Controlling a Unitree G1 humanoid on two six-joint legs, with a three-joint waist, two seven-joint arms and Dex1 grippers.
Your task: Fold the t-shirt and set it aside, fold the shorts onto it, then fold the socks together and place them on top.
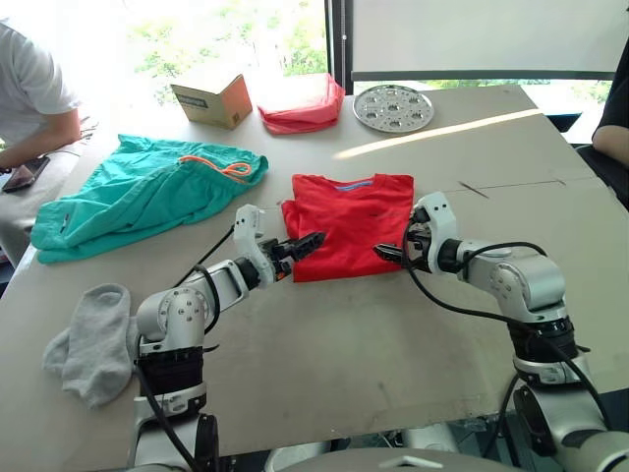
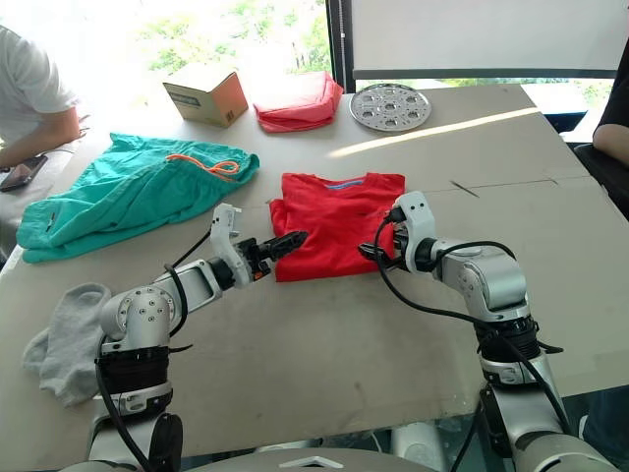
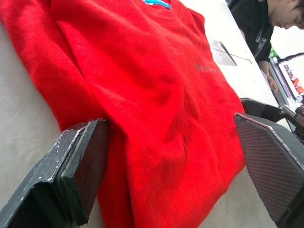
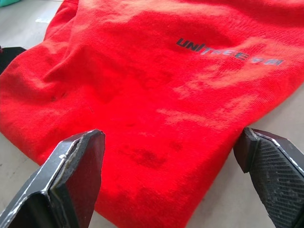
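The red t-shirt (image 1: 352, 221) lies folded into a narrow rectangle at the table's middle, collar away from me. My left gripper (image 1: 303, 246) is open at the shirt's near-left corner, its fingers (image 3: 80, 166) straddling the hem. At the near-right corner my right gripper (image 1: 390, 252) is open too, with the fabric (image 4: 156, 109) between its fingers (image 4: 78, 175). The teal shorts (image 1: 138, 192) with an orange drawstring lie spread at the left. The grey socks (image 1: 93, 339) are heaped at the near left.
At the far side stand a cardboard box (image 1: 211, 98), a pinkish-red folded bundle (image 1: 300, 103) and a round metal tray (image 1: 393, 106). A person (image 1: 29, 98) sits at the far left with a phone (image 1: 25, 174); another person's arm (image 1: 614, 128) shows at the right edge.
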